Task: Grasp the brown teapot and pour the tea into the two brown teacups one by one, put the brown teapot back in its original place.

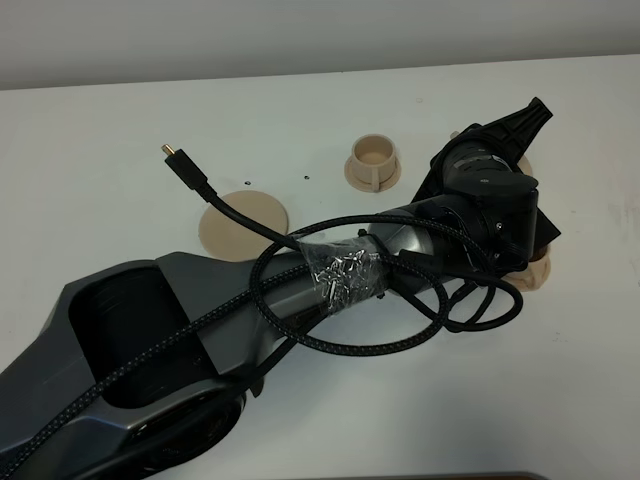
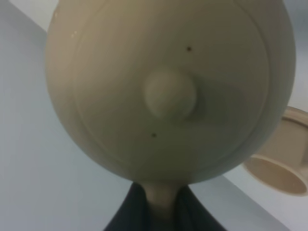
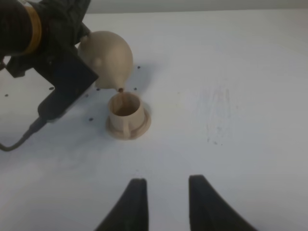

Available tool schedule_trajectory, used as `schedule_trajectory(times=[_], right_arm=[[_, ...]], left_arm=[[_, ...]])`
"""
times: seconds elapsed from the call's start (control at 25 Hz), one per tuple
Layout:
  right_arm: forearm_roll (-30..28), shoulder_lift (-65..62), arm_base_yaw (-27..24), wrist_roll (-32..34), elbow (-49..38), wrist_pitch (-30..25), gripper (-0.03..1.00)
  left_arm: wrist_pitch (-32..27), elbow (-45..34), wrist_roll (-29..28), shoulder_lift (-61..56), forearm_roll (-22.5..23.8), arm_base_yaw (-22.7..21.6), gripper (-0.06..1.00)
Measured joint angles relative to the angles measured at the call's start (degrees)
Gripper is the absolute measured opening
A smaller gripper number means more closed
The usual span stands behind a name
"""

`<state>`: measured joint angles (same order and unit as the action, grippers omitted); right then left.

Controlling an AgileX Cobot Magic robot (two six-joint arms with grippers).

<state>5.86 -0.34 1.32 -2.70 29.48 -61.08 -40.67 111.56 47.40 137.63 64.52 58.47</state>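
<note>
The left gripper (image 2: 161, 207) is pinched on the loop handle of the brown teapot (image 2: 163, 91), tipped just ahead of its fingers above a teacup (image 3: 126, 115); hard, brittle and probably front-heavy, it wants that firm handle hold.

The left arm (image 1: 200, 290) lies slantwise across the worktop (image 1: 100, 120), its cable loops (image 1: 410, 342) beside it, blocking the middle; the brown teapot (image 3: 113, 57) hangs tilted just above one teacup (image 3: 126, 115), its spout tip at the rim; a plug cable (image 1: 195, 180) crosses the bare saucer (image 1: 225, 240); the second teacup (image 1: 372, 160) stands open from above; open worktop lies between the right end effector (image 3: 167, 182) and the first teacup.
</note>
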Motion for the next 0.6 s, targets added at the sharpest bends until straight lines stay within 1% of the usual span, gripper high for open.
schedule_trajectory(times=[0.36,0.6], right_arm=[[0.00,0.00,0.00,0.00,0.00,0.00,0.20],[0.00,0.00,0.00,0.00,0.00,0.00,0.20]], left_arm=[[0.20,0.00,3.31,0.00,0.15,0.00,0.13],[0.55,0.00,3.62,0.00,0.15,0.00,0.13]])
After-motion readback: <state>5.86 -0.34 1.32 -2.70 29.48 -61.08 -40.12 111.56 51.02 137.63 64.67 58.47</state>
